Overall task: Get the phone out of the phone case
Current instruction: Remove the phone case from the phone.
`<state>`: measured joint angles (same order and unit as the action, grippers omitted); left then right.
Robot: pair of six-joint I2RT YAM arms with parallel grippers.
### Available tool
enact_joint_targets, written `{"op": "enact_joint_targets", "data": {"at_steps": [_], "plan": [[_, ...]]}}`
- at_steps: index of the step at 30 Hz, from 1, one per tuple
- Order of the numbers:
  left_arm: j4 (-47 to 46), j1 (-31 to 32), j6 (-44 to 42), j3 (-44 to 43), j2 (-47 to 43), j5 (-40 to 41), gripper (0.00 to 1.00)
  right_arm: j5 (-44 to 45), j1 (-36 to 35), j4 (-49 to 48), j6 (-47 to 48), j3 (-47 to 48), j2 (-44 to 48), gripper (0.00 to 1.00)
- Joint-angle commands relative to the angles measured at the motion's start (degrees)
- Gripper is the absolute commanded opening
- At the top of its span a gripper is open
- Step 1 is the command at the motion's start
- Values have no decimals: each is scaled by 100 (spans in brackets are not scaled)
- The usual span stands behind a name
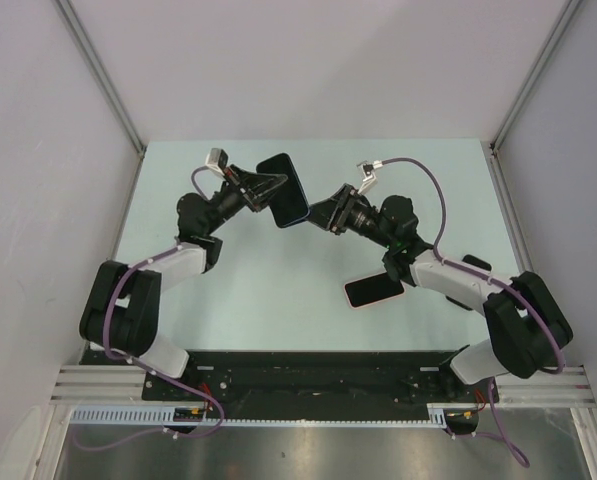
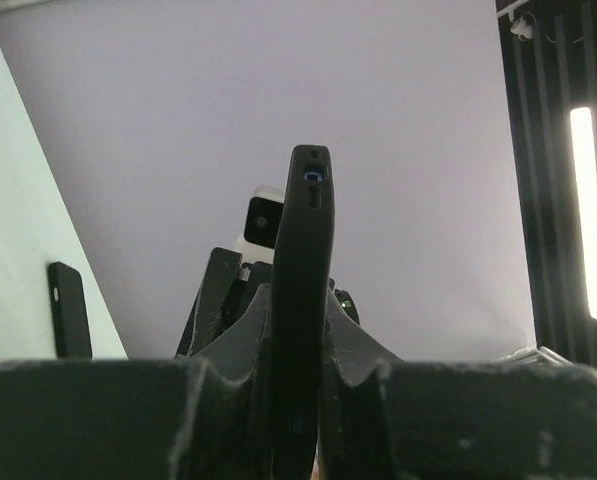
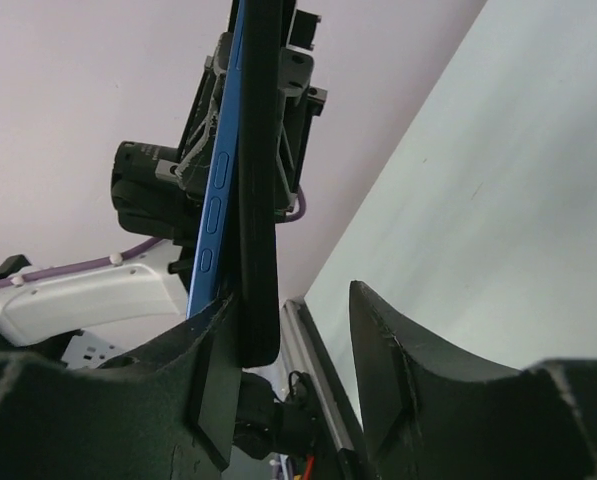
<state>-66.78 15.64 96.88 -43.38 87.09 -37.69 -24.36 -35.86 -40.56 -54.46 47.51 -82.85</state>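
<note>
A blue phone (image 1: 286, 190) in a black case is held up off the table at mid-back. My left gripper (image 1: 268, 188) is shut on it; in the left wrist view the cased phone (image 2: 306, 260) stands edge-on between the closed fingers of the left gripper (image 2: 298, 350). My right gripper (image 1: 320, 213) is at the phone's lower right corner. In the right wrist view the right gripper (image 3: 296, 300) is open, with the phone's blue side (image 3: 215, 200) and the black case (image 3: 260, 180) resting against its left finger, the right finger well apart.
A second dark, phone-shaped slab with a pale rim (image 1: 373, 290) lies flat on the pale green table (image 1: 248, 290) under the right arm; it also shows in the left wrist view (image 2: 68, 310). White walls enclose the table on three sides.
</note>
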Motion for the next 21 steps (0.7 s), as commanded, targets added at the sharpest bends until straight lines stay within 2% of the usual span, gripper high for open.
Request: {"op": "enact_joint_targets", "data": {"at_steps": [1,7,10,11,13,14,19,21], "plan": [[-1952,861,1087,-382,9,-36,0,-807,-71,-214,-415,-180,-644,48],[-2304,1029,1210,-286,352,-54,0,-737,52,-566,-837,-338,-627,44],[-2453,1038,1210,-242,537,-89,0,-816,167,-1234,-1303,-505,-688,30],[-2558,1029,1289,-233,589,-98,0,-833,201,-1392,-1400,-540,-724,21],[-2874,1029,1394,-233,783,-80,0,-878,211,-1683,-1593,-602,-768,12],[-2945,1029,1456,-242,827,-89,0,-878,211,-1736,-1655,-628,-777,1],[-3042,1020,1483,-259,968,-133,0,-728,237,-2026,-1858,-857,-785,0],[-3042,1011,1448,-224,968,-133,3,-667,263,-2123,-1911,-953,-785,0]]}}
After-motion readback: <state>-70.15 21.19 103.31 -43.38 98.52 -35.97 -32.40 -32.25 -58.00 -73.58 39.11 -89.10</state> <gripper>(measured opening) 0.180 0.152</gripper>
